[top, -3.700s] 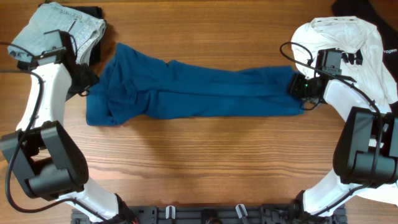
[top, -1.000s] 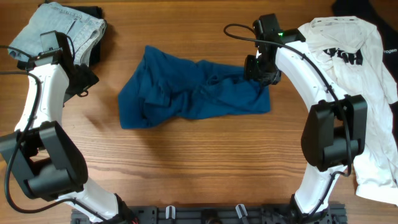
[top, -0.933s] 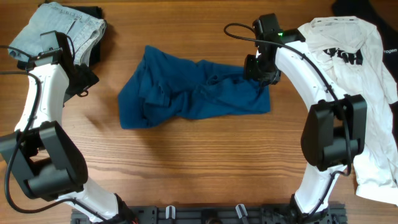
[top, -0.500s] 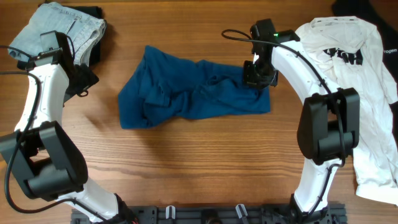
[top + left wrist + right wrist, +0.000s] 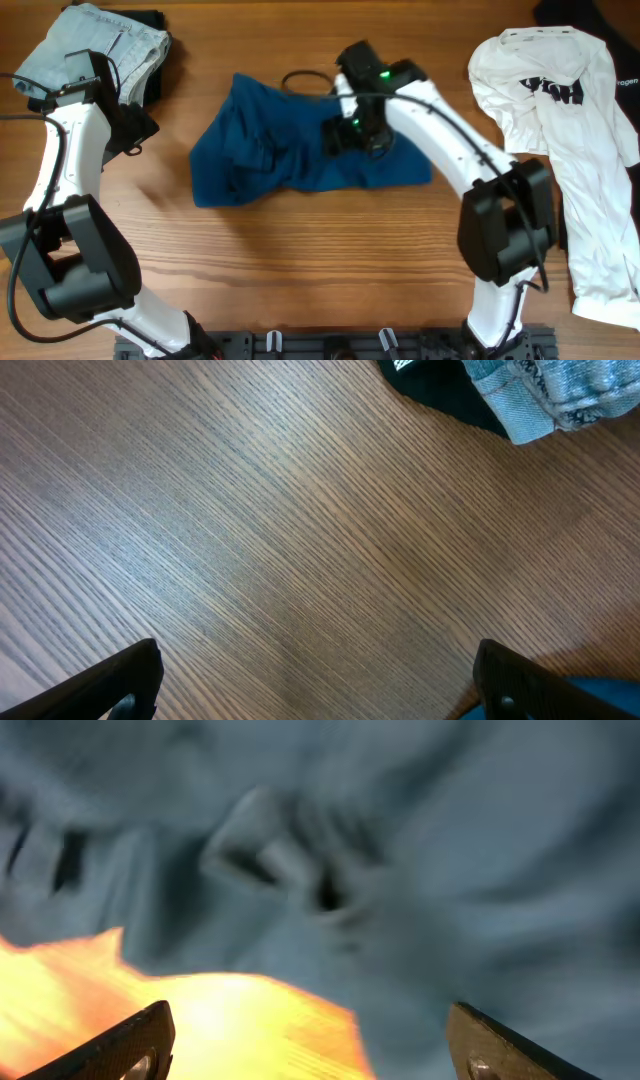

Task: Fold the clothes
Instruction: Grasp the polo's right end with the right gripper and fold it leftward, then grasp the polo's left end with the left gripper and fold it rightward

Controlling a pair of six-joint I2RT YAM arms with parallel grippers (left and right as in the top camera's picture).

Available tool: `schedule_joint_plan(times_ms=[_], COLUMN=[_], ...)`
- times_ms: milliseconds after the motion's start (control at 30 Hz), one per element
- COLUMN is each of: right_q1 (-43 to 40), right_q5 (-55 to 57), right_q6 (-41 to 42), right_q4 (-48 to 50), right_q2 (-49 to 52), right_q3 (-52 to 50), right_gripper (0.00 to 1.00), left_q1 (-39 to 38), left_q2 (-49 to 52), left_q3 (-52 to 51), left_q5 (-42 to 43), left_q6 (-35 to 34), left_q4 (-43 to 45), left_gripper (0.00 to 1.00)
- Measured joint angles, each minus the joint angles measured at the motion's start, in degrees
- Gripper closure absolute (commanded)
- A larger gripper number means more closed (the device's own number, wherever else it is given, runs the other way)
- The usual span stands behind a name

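Observation:
The dark-blue polo shirt (image 5: 270,150) lies crumpled on the table's middle. It fills the right wrist view (image 5: 420,850), blurred. My right gripper (image 5: 350,135) is over the shirt's right half, jaws open (image 5: 310,1055) with nothing between them. My left gripper (image 5: 135,130) is open (image 5: 315,680) over bare wood, left of the shirt's left edge, a sliver of blue (image 5: 600,695) by its right finger. The white T-shirt with black lettering (image 5: 560,110) lies spread at the right edge.
Folded light-blue jeans (image 5: 95,45) lie on a black garment (image 5: 150,20) at the far left corner, also in the left wrist view (image 5: 550,395). Another dark garment (image 5: 590,15) lies at the far right corner.
My right gripper pulled the shirt's right end leftward, bunching it, then let go and moved left over the shirt's middle. The left arm has not moved.

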Motion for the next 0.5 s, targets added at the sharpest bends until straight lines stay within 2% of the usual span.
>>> schedule_joint_plan(times_ms=[33,100,133,267,367,500], right_q1=[-1.57,-5.92,-7.61,-8.17,-7.91,-7.91], right_q5=[0.52,2.19,2.64,2.82,2.05,-1.84], right_q6=[0.02,-0.26,-0.61,-4.55,-9.18,-14.19], right_q4=[0.35,5.46,8.20,12.68,14.23,14.64], right_q2=[0.00,0.00,0.00,0.28,2.64,6.36], right_q3=[0.48,1.95,2.34,2.56,2.58,2.58], right_gripper=[0.18,0.35,0.38,0.46,0.58,0.59], left_q1=[0.00,0.00,0.00,0.00,0.00,0.00], left_q2=[0.00,0.00,0.00,0.00,0.00,0.00], left_q3=[0.00,0.00,0.00,0.00,0.00,0.00], left_q5=[0.17,0.81,0.98,1.31,2.12,3.34], left_q6=[0.00,0.00,0.00,0.00,-0.02,0.00], left_q4=[0.02,0.02,0.17,0.37,0.44,0.44], left_gripper=[0.00,0.00,0.00,0.00,0.00,0.00])
